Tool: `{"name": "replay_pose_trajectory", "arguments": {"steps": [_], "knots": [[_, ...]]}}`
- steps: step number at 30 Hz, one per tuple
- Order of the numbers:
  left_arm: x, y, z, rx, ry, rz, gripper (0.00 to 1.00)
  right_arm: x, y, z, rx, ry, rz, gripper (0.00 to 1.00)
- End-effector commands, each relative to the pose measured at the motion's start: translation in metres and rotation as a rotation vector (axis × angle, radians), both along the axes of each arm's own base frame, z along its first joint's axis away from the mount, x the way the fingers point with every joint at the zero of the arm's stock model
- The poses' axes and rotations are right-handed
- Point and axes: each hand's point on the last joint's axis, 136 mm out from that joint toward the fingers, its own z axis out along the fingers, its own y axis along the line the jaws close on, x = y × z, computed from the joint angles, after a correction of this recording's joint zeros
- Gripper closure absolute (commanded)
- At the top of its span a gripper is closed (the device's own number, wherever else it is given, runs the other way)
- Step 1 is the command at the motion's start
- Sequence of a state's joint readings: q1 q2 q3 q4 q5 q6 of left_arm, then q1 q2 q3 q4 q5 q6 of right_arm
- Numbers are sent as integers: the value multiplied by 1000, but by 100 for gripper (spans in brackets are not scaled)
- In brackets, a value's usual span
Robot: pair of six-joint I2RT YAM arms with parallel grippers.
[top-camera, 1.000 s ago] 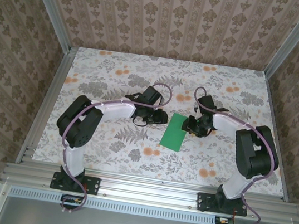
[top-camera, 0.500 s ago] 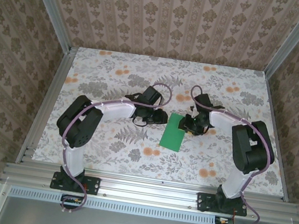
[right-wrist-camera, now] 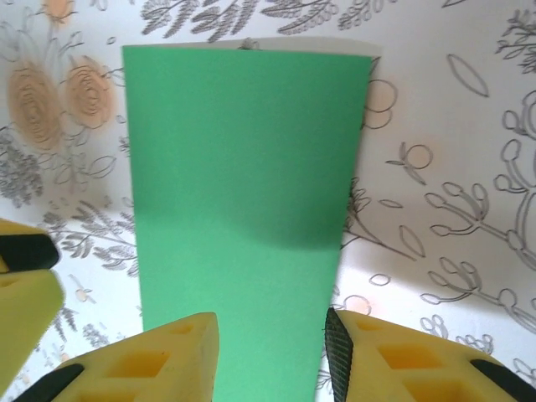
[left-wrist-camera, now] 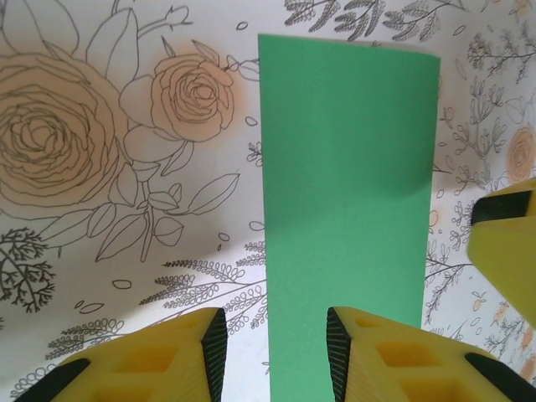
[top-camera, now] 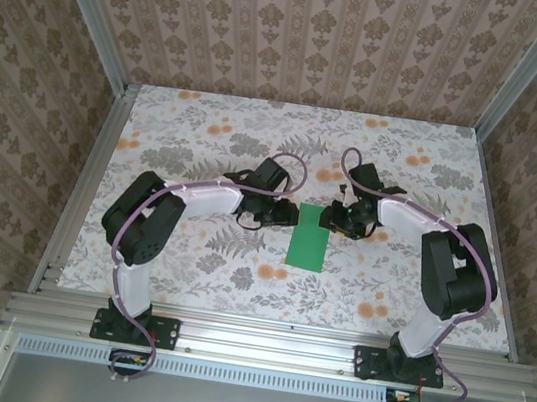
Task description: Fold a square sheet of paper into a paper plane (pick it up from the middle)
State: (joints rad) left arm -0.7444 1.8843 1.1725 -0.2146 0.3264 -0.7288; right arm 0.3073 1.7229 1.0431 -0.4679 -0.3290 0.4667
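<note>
The green sheet of paper, folded to a narrow rectangle, is laid flat mid-counter. It is flanked by the left tool and right tool, both spread and pinching nothing, presumably for a next fold.

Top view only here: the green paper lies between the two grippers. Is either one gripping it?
Observer: No. The left wrist view shows the left gripper open, jaws apart over the paper, which lies flat on the table.
Operator: And the right?
Observer: The right gripper is open too, jaws apart over the paper.
Operator: Edges neat?
Observer: On the right wrist view a thin pale sliver shows along one short edge; I cannot tell what it is.
</note>
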Motion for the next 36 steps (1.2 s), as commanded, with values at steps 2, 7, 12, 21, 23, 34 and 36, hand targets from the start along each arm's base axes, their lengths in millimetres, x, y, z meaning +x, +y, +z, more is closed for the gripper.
{"name": "replay_pose_trajectory", "arguments": {"steps": [2,7,12,21,23,34,36], "knots": [[3,-4,10,-48,-3,11,61,-13,9,-8,44,39,24,60],[3,-6,8,-52,6,7,60,-20,14,-18,75,73,25,60],[1,-6,7,-48,10,4,60,-24,11,-27,66,89,17,60],[-2,-11,6,-34,18,-19,60,-27,8,-30,53,89,13,60],[-2,-11,5,-32,17,-16,60,-23,9,-20,67,61,9,60],[-1,-13,6,-31,15,-18,59,-25,15,-8,111,44,14,59],[-2,-14,6,-31,16,-21,59,-27,15,-15,111,58,13,59]]}}
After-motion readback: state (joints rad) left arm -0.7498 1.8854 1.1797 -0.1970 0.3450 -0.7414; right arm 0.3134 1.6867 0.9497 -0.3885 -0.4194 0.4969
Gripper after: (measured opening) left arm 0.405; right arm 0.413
